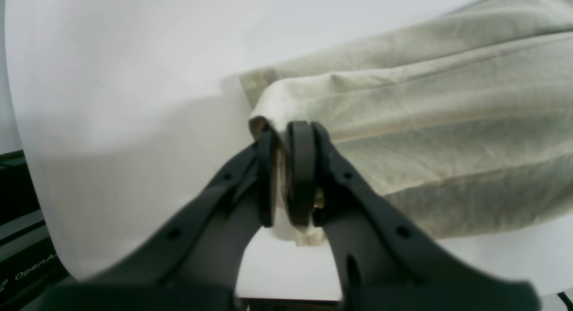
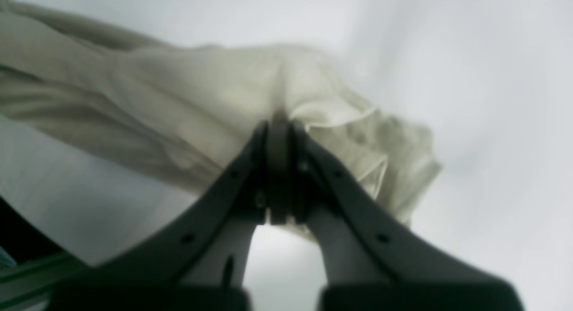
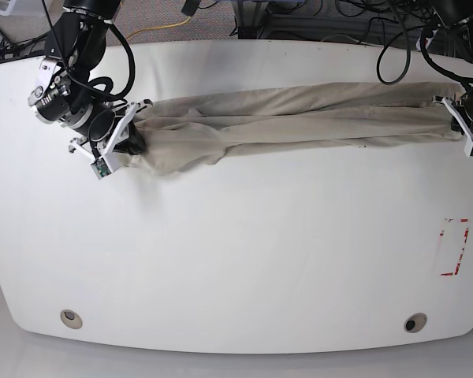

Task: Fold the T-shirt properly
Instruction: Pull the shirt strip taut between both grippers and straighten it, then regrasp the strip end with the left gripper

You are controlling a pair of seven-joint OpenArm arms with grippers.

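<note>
At the table's (image 3: 221, 260) far left, the right gripper (image 3: 132, 138) is clamped on a bunched end of the T-shirt (image 3: 299, 114) (a long band stretched across the far side). At far right, the left gripper (image 3: 457, 118) pinches the other end.

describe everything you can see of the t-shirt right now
The T-shirt is plain beige, soft wrinkled cloth with no print. It is gathered into a long narrow band of lengthwise folds, stretched across the far half of the white table. Each end is pinched in a hand: the left hand grips layered edges at one end, and the right hand clamps the bunched, fuller end. The base view does not show whether the middle rests on the table or hangs just above it.
</note>
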